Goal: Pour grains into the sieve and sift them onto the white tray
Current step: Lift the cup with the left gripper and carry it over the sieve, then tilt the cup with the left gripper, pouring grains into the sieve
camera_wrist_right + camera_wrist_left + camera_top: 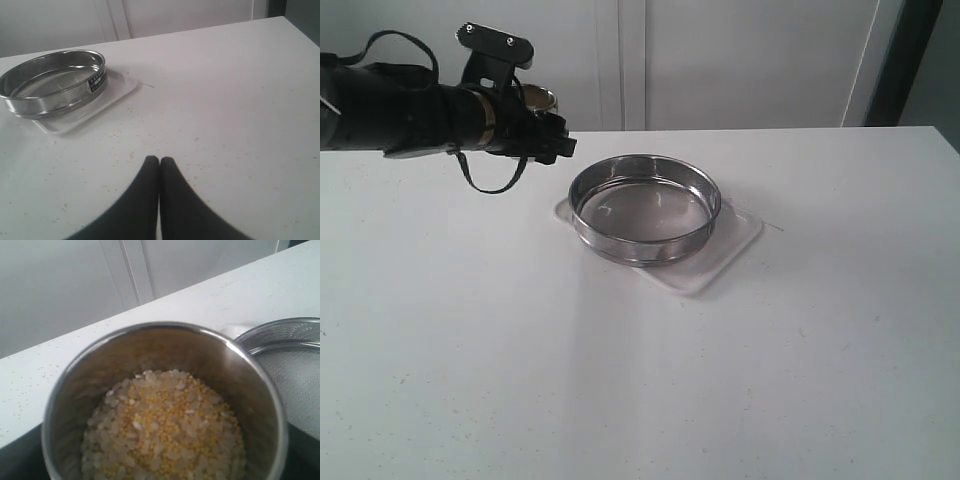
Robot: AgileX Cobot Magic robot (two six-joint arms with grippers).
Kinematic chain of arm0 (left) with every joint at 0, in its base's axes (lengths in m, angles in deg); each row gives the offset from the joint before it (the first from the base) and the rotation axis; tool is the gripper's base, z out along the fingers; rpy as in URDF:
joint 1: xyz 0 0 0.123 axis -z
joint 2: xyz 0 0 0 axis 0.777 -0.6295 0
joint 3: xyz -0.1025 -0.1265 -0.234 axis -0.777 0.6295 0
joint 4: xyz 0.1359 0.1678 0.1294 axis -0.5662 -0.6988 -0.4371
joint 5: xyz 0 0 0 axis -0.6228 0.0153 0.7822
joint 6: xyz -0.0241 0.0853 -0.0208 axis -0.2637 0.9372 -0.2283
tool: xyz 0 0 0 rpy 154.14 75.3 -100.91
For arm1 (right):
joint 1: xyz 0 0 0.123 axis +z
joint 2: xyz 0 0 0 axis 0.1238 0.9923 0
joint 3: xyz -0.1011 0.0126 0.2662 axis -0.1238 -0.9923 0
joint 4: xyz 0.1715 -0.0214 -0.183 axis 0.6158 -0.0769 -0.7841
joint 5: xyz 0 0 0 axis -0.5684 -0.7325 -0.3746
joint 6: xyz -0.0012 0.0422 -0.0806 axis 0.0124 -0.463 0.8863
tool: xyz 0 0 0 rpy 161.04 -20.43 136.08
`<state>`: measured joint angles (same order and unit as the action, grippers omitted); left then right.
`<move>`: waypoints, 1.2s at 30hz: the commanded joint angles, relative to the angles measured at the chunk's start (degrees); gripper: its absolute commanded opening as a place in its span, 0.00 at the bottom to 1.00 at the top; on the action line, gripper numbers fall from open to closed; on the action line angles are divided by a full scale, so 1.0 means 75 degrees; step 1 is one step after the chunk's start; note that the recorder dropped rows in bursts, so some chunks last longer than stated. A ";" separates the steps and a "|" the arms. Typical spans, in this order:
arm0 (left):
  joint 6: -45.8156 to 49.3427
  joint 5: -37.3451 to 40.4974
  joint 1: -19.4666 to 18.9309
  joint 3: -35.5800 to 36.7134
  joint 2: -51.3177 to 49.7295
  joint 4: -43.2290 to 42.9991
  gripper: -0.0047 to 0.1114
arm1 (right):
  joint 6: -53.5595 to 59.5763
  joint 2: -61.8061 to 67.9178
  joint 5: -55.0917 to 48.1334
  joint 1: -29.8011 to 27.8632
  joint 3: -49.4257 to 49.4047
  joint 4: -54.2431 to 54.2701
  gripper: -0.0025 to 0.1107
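Observation:
The round steel sieve (644, 208) rests on the white tray (732, 250) at the table's middle, its mesh bare. My left gripper (542, 128) hovers above the table just left of the sieve, shut on a small steel cup (537, 98). In the left wrist view the cup (165, 405) fills the frame, holding the grains (162, 427), yellow granules mixed with pale rice-like kernels; the sieve's rim (285, 332) shows just beyond it. The left fingers themselves are hidden by the cup. My right gripper (159, 161) is shut with nothing in it, low over bare table, apart from the sieve (55, 80) and tray (112, 92).
The white table (640, 380) is speckled with stray granules (120, 131) near the tray. A white wall with cabinet seams stands behind the table's far edge (770, 128). The right arm is out of the exterior view.

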<state>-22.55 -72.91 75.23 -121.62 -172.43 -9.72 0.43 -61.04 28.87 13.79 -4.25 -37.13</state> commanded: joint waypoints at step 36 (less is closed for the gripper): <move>0.5378 0.2571 0.1352 -0.2560 -0.1821 -0.1707 0.04 | -0.0024 -0.0032 0.0112 0.0013 -0.0052 -0.0051 0.02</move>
<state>14.44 -55.22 84.46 -140.28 -185.66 -21.57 0.43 -61.04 28.87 13.79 -4.25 -37.13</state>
